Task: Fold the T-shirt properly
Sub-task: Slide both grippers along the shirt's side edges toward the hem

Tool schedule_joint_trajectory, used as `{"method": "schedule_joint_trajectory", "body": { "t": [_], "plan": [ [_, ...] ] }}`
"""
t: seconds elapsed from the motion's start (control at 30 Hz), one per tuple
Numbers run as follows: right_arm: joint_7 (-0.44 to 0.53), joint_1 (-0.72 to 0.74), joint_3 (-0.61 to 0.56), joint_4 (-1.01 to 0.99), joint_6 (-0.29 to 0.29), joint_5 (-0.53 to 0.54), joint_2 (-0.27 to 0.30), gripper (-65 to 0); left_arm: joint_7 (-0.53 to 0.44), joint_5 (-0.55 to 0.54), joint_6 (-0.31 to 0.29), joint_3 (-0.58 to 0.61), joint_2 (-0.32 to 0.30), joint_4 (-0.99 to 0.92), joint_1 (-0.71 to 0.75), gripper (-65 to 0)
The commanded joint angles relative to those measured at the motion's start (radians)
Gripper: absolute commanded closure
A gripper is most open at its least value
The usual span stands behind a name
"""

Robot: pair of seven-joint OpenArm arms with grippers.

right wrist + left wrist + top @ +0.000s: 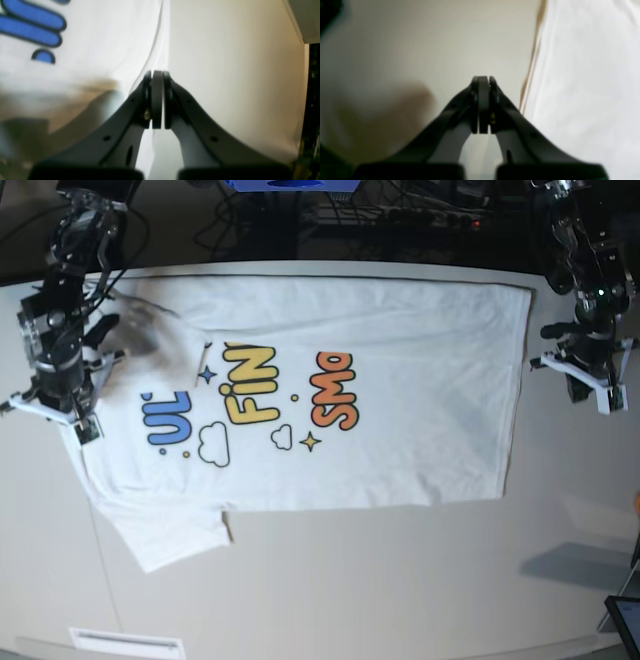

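The white T-shirt (400,380) lies flat across the table with the print up; its far side is folded over, so only parts of the blue, yellow and orange words show. One sleeve (170,530) sticks out at the near left. My right gripper (58,398) is shut above the shirt's left edge; in the right wrist view the gripper (157,73) is in the air over the cloth edge (152,37), beside the blue letters (32,27). My left gripper (583,380) is shut over bare table just off the shirt's right edge; the left wrist view shows the gripper (483,80) with cloth (582,75) to its right.
The pale table (400,580) extends beyond the shirt at the front. A white strip (125,643) lies at the front left edge. A dark device (625,615) sits at the front right corner. Cables and equipment (400,210) run along the back.
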Motion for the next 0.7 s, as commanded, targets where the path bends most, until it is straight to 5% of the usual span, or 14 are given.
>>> {"method": "schedule_joint_trajectory", "body": {
  "t": [0.0, 0.23, 0.53, 0.67],
  "plan": [
    [0.017, 0.044, 0.002, -0.003, 0.005, 0.002, 0.012, -1.7, -0.016, 0.031, 0.005, -0.006, -0.015, 0.018, -0.030, 0.0],
    [0.017, 0.299, -0.006, -0.226, 0.062, 0.004, 0.015, -12.9, -0.010, 0.226, 0.003, 0.083, -0.026, -0.116, -0.257, 0.0],
    [0.026, 0.576, 0.003, -0.637, 0.097, 0.005, 0.063, -15.8, -0.021, 0.305, 0.003, 0.236, -0.027, -0.444, -0.527, 0.0],
    [0.027, 0.647, 0.005, -0.789, 0.114, 0.090, 0.133, -31.5, -0.085, 0.304, 0.003, 0.236, -0.027, -0.532, -0.576, -7.1]
  ]
}}
